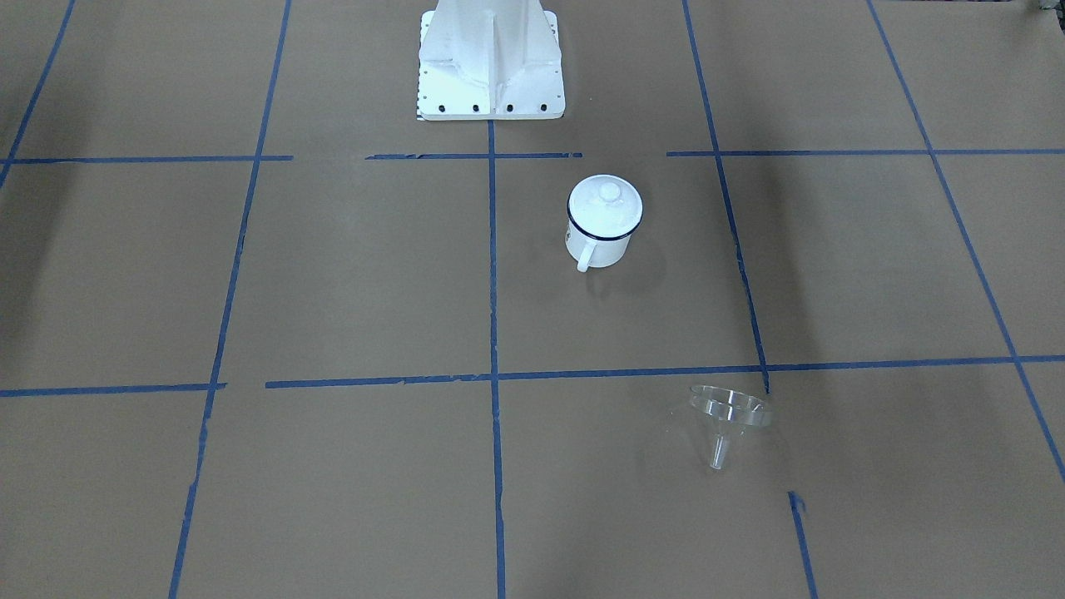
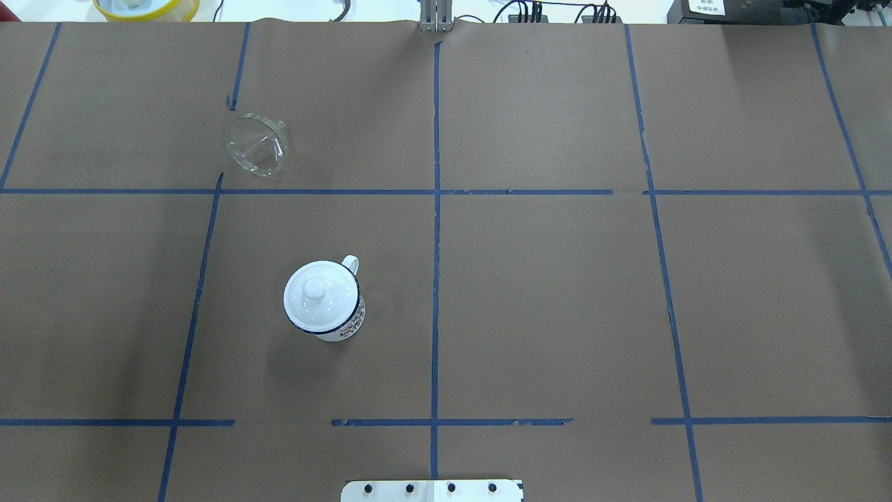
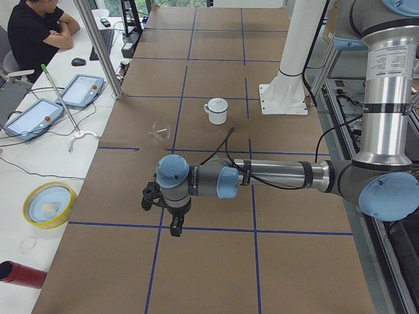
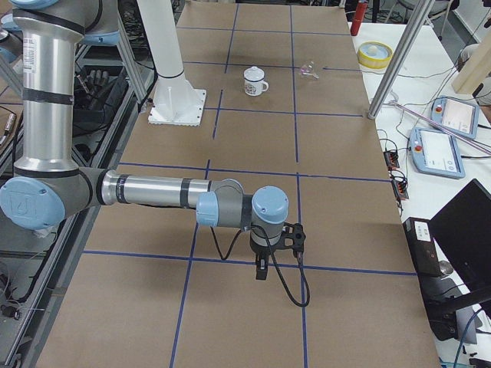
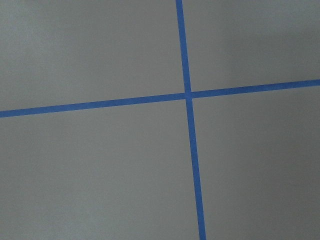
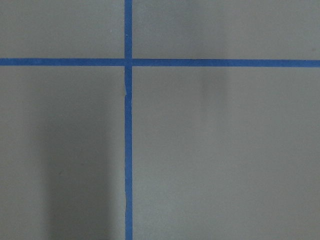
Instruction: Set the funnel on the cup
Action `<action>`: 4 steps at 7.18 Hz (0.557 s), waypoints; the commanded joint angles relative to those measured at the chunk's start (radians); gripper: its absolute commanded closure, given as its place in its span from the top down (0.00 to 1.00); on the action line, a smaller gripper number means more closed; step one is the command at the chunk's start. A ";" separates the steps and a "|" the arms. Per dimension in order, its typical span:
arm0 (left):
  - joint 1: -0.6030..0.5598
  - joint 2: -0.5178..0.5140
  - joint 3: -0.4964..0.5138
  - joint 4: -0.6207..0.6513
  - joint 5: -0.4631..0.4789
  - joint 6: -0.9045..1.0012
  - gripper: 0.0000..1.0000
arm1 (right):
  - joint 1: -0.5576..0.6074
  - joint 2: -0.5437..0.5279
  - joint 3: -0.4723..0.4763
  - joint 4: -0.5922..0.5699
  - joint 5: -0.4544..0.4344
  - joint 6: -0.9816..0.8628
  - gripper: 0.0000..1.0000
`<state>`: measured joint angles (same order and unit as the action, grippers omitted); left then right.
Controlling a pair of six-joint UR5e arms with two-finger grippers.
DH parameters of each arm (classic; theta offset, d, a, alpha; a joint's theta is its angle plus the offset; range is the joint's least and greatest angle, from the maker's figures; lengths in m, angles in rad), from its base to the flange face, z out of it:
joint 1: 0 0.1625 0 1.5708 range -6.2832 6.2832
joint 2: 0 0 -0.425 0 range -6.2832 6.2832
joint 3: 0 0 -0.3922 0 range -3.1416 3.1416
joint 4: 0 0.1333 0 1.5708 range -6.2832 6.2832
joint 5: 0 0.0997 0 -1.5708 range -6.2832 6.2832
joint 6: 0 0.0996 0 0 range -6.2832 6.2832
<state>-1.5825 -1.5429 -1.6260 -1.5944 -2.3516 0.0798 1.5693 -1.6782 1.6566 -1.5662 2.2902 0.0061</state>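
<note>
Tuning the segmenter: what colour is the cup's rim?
Dark blue, on the white cup; clearest in the front-facing view.

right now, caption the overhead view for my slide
Lidded cup and clear funnel sit apart on the blue-taped brown table.

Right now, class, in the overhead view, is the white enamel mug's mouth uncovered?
No, a round white knobbed lid sits on the blue-rimmed white enamel mug, closing its mouth.

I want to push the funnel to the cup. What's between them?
Nothing stands between the funnel and the cup: only brown paper, crossed by one blue tape line, as the overhead view shows.
</note>
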 commanded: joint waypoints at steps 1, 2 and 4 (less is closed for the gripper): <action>0.001 -0.008 0.001 -0.001 0.000 -0.009 1.00 | 0.000 0.000 0.000 0.000 0.000 0.000 1.00; 0.001 -0.019 0.000 -0.001 0.000 -0.011 1.00 | 0.000 0.000 0.000 0.000 0.000 0.000 1.00; 0.002 -0.109 -0.050 -0.001 0.002 -0.012 1.00 | 0.000 0.000 0.000 0.000 0.000 0.000 1.00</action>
<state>-1.5806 -1.6019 -1.6441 -1.5954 -2.3525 0.0692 1.5693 -1.6782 1.6567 -1.5662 2.2902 0.0061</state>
